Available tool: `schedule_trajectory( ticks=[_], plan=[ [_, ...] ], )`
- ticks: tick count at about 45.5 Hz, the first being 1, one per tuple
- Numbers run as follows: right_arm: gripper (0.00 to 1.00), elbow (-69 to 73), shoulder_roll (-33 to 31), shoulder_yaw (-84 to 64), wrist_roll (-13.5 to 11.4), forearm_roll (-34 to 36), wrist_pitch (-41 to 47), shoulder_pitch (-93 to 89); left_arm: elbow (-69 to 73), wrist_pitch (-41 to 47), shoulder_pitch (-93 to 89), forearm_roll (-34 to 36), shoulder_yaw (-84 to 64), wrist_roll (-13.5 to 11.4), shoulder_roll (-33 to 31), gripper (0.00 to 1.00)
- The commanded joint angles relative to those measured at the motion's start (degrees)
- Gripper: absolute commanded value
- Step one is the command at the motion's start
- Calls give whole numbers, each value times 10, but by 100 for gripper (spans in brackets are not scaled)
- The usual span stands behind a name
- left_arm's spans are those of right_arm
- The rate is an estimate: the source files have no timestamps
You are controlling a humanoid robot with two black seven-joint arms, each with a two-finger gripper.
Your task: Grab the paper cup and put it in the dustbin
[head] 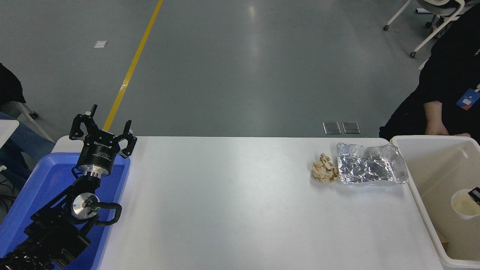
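Note:
The paper cup (464, 204) is small and white with a cream inside. It is open side up in the air over the dustbin (431, 138), the big cream-white bin at the table's right end. Only a small black tip of my right gripper (475, 195) shows at the picture's right edge, right at the cup's rim. The rest of that gripper is out of frame. My left gripper (103, 129) is parked at the lower left over the blue tray, open and empty.
A crumpled silver foil bag (371, 164) and a tan paper wad (324, 168) lie on the white table just left of the bin. A blue tray (45, 176) is at the left edge. A person in dark clothes stands behind the bin at the upper right.

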Motion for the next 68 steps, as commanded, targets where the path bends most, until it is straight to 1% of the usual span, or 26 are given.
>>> schedule_trajectory(
  ticks=[1,8,14,18,22,31,42,51,59,68],
  plan=[
    [100,35,-5,-12,0,-1,-5,68,0,0,0,0,0,0,0,98],
    [100,138,-30,-91,0,-2,1,228,0,0,0,0,0,0,0,98],
    [100,211,-23,-181,0,-2,26,380,1,0,0,0,0,0,0,98],
    [100,258,-10,-212,0,-3,59,472,0,0,0,0,1,0,0,98],
    [100,290,8,-223,0,-3,114,550,0,0,-1,0,1,0,0,98],
    [100,307,60,-223,0,-4,303,673,0,0,-1,0,1,0,0,98],
    [100,384,97,-224,-1,-22,422,798,0,0,0,0,1,0,0,98],
    [100,480,100,-242,-2,-50,422,880,0,0,0,0,1,0,0,98],
    [100,593,102,-282,-2,-52,422,960,0,0,0,0,0,0,0,98],
    [100,614,107,-325,-2,-61,422,977,0,0,0,0,0,0,0,98]
  ],
)
